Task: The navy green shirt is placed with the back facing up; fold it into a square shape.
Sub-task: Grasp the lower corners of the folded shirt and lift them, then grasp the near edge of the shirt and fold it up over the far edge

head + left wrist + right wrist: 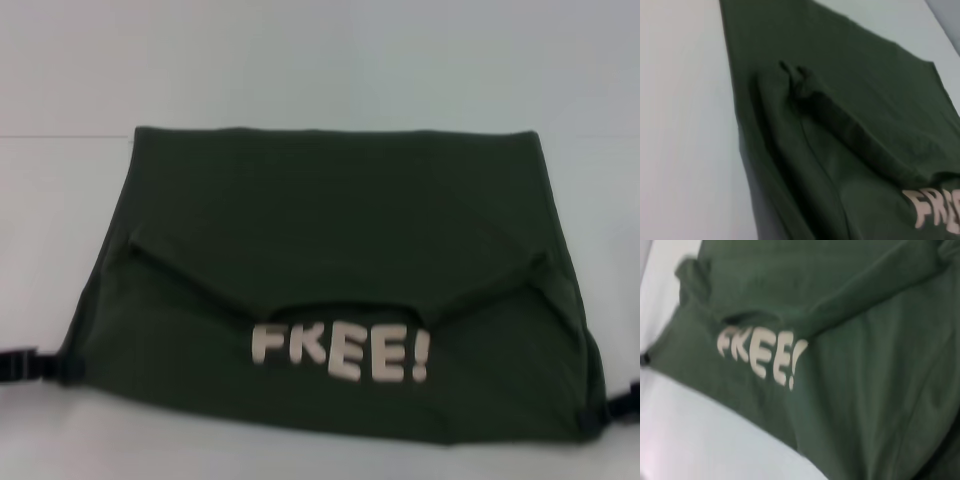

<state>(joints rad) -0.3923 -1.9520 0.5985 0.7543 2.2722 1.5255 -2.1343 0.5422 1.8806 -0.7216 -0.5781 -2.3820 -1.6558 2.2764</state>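
Head view, shirt (330, 250) part-folded on table (300, 70), lettering (340, 355) up, left gripper (68, 368) and right gripper (597, 418) at near corners, finger state unclear.

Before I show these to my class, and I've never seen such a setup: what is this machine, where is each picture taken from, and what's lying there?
It is a two-armed robot with a gripper on each arm. One picture comes from a camera on its head, looking down at a pale table. The other two come from cameras on its wrists, close to the cloth.

On the table lies a navy green shirt, partly folded, with the pale lettering "FREE!" showing near the front edge.

The left gripper and the right gripper sit at the shirt's two near corners. Only small black parts show, so I cannot tell whether they are gripping the cloth.
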